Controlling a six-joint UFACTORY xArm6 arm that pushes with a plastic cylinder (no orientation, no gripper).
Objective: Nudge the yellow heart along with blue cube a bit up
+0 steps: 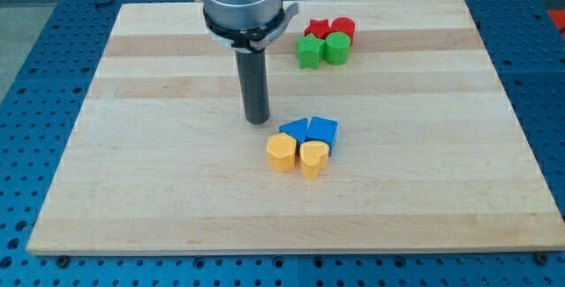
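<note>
The yellow heart (313, 157) lies near the middle of the wooden board (159, 199), touching the blue cube (323, 132) just above it. A second blue block (295, 130) sits to the cube's left, and a yellow hexagonal block (281, 152) sits to the heart's left; the four form one tight cluster. My tip (257, 120) rests on the board just up and to the left of the cluster, a short gap from the left blue block. It touches no block.
Near the view's top, right of the rod, a group of a red star (317, 29), a red cylinder (343, 28), a green star (309, 52) and a green cylinder (336, 48) stand together. The arm's metal flange (243, 4) hangs over the top centre.
</note>
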